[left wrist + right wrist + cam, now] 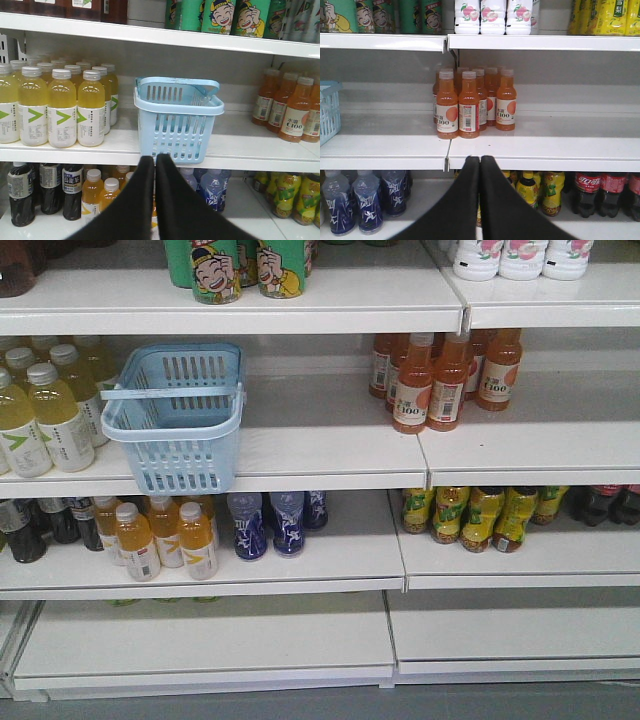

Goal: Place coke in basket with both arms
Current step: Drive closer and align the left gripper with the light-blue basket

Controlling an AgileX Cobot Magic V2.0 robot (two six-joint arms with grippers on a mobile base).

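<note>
Exterior front-facing view: a light blue plastic shopping basket with slotted sides is seen standing upright at the front edge of the white middle shelf, with its thin swing handle laid across the open top. Pale yellow drink bottles with white caps are ranged just beside it on one side, and orange juice bottles are grouped well apart on the other. From the left wrist view, the tapered black left claw is shown pressed together with nothing between its fingers, held below the basket and in line with it. From the right wrist view, the right claw is likewise shown closed and empty, pointed at the orange juice bottles.
</note>
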